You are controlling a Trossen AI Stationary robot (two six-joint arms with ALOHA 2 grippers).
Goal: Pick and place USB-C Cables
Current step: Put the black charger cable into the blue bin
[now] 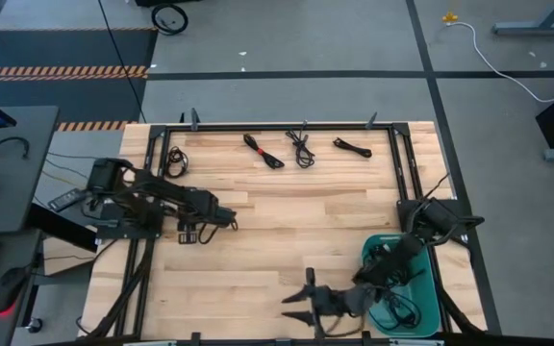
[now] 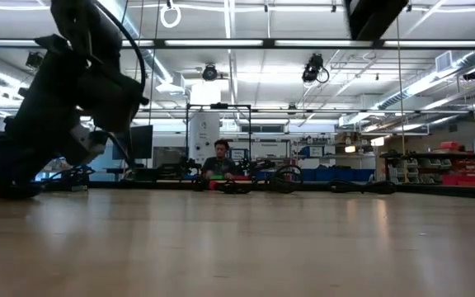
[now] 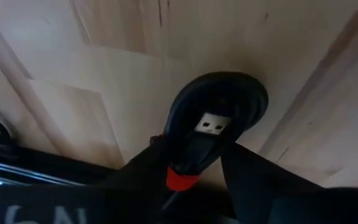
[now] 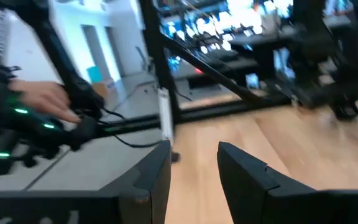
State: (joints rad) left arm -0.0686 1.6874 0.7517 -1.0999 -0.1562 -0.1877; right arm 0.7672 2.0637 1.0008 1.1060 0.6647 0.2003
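Note:
My left gripper [image 1: 192,234] is over the left middle of the wooden table [image 1: 287,250], shut on a coiled black USB-C cable [image 3: 219,112] with a red tie and a silver plug. Several more black cable bundles lie along the far edge, among them one with a red tie [image 1: 263,152], a second [image 1: 302,150] and a third [image 1: 352,147]. My right gripper [image 1: 294,308] is open and empty near the front edge, left of the teal bin [image 1: 429,306]. It points toward the table's left side. My left gripper pinches the cable bundle between its two fingers [image 3: 263,177] at the tied end, right by the red tie [image 3: 180,180]. The looped end [image 3: 235,93] and the plug [image 3: 213,124] stick out past the fingertips. Whether the coil touches the wood, I cannot tell.
The teal bin at the front right holds several black cables [image 1: 397,306]. Dark rails [image 1: 287,128] frame the table. A desk [image 1: 8,163] stands left of the table; a person's hand [image 4: 42,99] shows off the table's front side. A person [image 2: 219,158] sits far behind the table.

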